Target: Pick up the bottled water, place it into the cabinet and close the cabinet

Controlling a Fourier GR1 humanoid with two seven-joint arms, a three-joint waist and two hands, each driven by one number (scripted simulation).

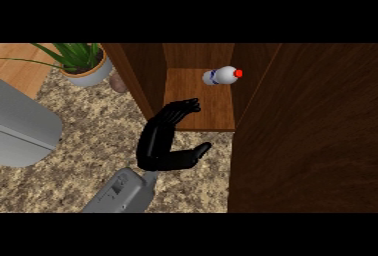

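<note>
One dark wooden cabinet (310,150) fills the right half of the frame, its broad door panel running from the upper right down to the lower right. Left of that panel the cabinet stands open, showing one lighter wooden shelf (210,112) in the upper centre. The speckled rug (88,145) spreads over the left and lower centre. One grey rounded object (22,127), perhaps an appliance, though the view does not settle it, sits at the left edge. One potted plant (81,62) with green blades stands in a pale pot at the upper left.

One grey forearm (122,192) comes up from the lower centre and ends in the one black hand (164,145) that shows; which hand it is cannot be told for sure, and it appears to be the left. Its fingers (181,109) are stretched out nearly straight toward the upper right, tips over the front edge of the shelf, thumb spread to the right. It holds nothing.

One bottled water (220,76) lies on its side at the back of the shelf in the upper centre, long axis roughly left to right, its red cap (238,73) pointing right. It lies apart from the fingertips.
</note>
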